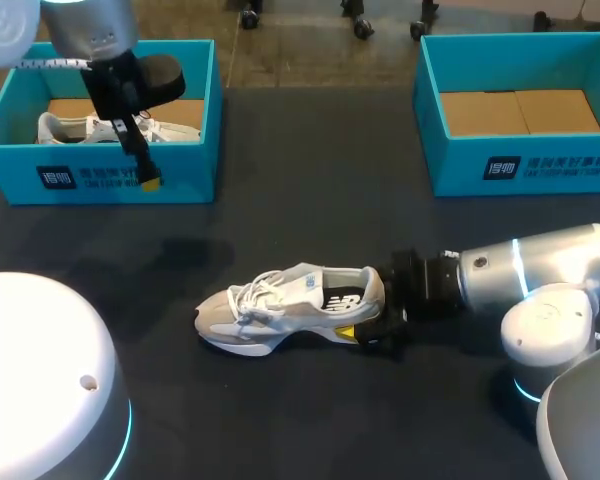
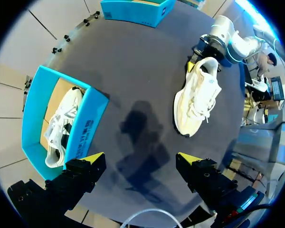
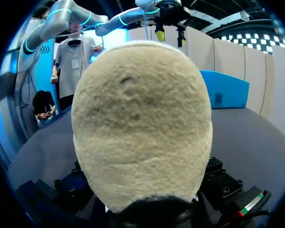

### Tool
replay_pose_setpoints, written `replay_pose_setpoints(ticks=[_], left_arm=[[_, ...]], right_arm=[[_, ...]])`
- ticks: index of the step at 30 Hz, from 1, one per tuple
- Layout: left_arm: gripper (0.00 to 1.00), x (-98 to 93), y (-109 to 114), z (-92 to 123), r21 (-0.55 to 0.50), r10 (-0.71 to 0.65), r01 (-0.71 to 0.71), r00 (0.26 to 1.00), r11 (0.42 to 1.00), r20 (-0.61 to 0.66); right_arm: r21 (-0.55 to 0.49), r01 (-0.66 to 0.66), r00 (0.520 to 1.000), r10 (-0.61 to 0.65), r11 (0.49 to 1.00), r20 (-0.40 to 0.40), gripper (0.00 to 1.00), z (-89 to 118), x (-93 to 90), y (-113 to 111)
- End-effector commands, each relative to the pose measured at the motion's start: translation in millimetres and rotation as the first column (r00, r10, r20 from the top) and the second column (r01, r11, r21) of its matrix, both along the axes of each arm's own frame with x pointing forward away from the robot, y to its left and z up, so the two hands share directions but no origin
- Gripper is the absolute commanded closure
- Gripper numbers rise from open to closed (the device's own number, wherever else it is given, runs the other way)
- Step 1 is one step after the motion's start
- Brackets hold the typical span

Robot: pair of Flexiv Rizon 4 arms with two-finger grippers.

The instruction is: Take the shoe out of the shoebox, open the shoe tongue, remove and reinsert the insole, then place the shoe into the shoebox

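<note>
A beige and white shoe (image 1: 290, 305) stands on its sole mid-table, toe pointing left. My right gripper (image 1: 352, 318) comes in from the right and is shut on its heel, one yellow tip showing against the near side. In the right wrist view the heel (image 3: 142, 118) fills the space between the fingers and hides their tips. My left gripper (image 1: 145, 170) hangs open and empty above the table in front of the left blue shoebox (image 1: 100, 175). In the left wrist view its open fingers (image 2: 140, 159) hover over bare table, the shoe (image 2: 197, 97) lying well ahead of them.
A second white shoe (image 1: 80, 128) lies inside the left box (image 2: 88, 123). A second blue shoebox (image 1: 520, 160) with only a cardboard floor stands at the back right. Dark table surface stretches between the two boxes and in front of the shoe.
</note>
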State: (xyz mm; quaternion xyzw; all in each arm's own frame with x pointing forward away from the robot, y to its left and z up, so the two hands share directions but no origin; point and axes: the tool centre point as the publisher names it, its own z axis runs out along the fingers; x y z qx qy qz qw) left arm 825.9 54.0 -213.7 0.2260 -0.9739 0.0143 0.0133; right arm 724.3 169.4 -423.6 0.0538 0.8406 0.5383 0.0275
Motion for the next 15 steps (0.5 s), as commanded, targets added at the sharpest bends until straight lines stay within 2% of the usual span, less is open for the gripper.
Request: replay_pose_setpoints(ticks=[1,6,7,11,15], left_arm=[[0.00,-0.1,-0.1,-0.4,0.001,0.000,0.000,1.000,1.000,0.000],[0.00,-0.2,-0.6,-0.5,-0.002,0.004,-0.004,1.000,1.000,-0.007],[0.00,-3.7,-4.4,-3.4,0.010,0.094,-0.094,0.995,0.996,0.018],[0.00,-7.4,-11.0,-8.4,0.022,0.199,-0.200,0.980,0.980,0.031],[0.00,-11.6,-22.1,-11.3,0.004,0.381,-0.382,0.923,0.924,0.050]], right_arm=[[-0.003,0.001,1.000,-0.001,1.000,0.000,1.00,0.9,-0.8,0.6],[-0.003,0.001,1.000,-0.001,1.000,0.000,1.00,0.9,-0.8,0.6],[-0.003,0.001,1.000,-0.001,1.000,0.000,1.00,0.9,-0.8,0.6],[-0.003,0.001,1.000,-0.001,1.000,0.000,1.00,0.9,-0.8,0.6],[-0.003,0.001,1.000,-0.001,1.000,0.000,1.00,0.9,-0.8,0.6]])
